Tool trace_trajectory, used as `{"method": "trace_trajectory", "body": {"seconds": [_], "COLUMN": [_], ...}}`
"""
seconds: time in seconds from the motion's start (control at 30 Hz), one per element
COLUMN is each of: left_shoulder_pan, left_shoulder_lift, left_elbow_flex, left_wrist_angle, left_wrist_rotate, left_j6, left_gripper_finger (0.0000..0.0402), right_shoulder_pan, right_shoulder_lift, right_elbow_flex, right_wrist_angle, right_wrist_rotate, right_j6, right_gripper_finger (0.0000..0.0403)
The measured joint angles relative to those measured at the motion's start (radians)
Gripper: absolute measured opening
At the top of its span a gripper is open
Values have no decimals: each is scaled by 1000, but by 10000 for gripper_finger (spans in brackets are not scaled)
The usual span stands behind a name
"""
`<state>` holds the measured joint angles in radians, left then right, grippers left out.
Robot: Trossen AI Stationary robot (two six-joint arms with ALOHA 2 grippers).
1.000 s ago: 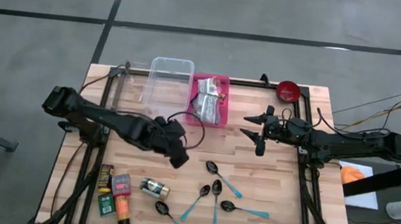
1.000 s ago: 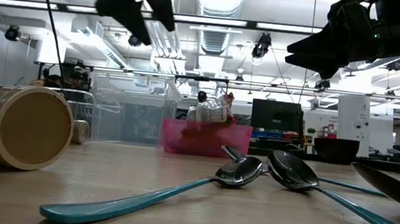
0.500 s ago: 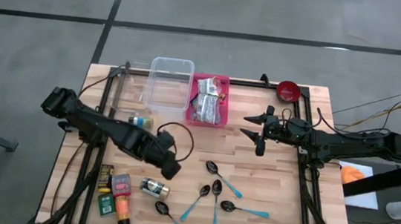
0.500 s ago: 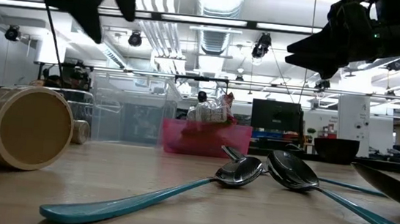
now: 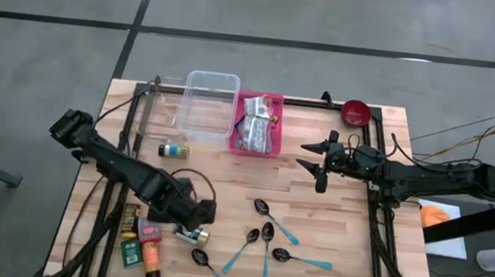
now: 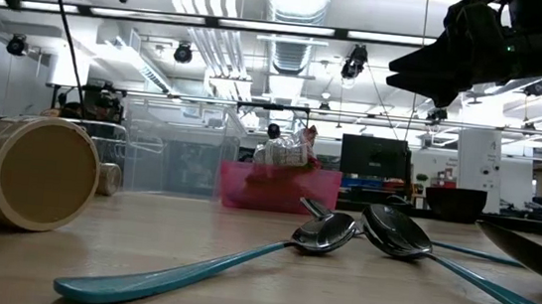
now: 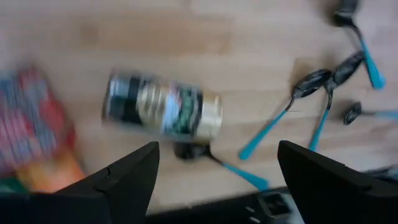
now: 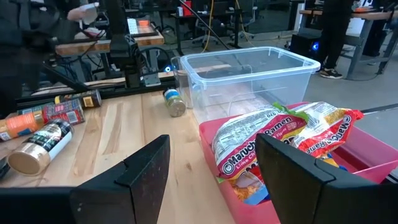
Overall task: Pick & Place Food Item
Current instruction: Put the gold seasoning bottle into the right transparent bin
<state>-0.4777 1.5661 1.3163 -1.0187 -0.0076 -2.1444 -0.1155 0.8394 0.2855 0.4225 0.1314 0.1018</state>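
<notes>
We see the left gripper (image 5: 195, 214) hanging over the jar (image 5: 189, 234), fingers spread wide with nothing between them. From the left wrist view the jar (image 7: 163, 113) lies on its side on the table (image 7: 205, 37), framed between the two dark fingers (image 7: 127, 177), not touched. Just left of the jar we spot the cluster of small packets (image 5: 142, 236). To the jar's right lie the blue-handled spoons (image 5: 266, 242), fanned out on the wood. Well beyond the jar, at the table's far edge, stands the clear bin (image 5: 208, 107), and touching its right side the pink bin (image 5: 258, 124) with ramen packs (image 8: 273, 140) inside. A small bottle (image 5: 172, 150) lies between the jar and the clear bin. The right gripper (image 5: 317, 161) waits in the air right of the pink bin, far from the jar, fingers apart and empty.
</notes>
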Motion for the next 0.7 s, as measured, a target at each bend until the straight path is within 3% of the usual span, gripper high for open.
{"method": "trace_trajectory", "body": {"seconds": [0.23, 0.4, 0.7], "left_shoulder_pan": [-9, -12, -12], "left_shoulder_lift": [0, 32, 114], "left_elbow_flex": [0, -2, -2], "left_wrist_angle": [58, 58, 71], "left_wrist_rotate": [154, 149, 131], "left_j6": [-613, -731, -744], "left_gripper_finger": [330, 330, 330], "right_shoulder_pan": [0, 0, 0], "right_shoulder_lift": [0, 0, 0], "right_elbow_flex": [0, 0, 0], "right_wrist_angle": [0, 0, -1], "right_wrist_rotate": [0, 0, 0], "right_j6": [1, 1, 1], "right_gripper_finger": [235, 235, 235]}}
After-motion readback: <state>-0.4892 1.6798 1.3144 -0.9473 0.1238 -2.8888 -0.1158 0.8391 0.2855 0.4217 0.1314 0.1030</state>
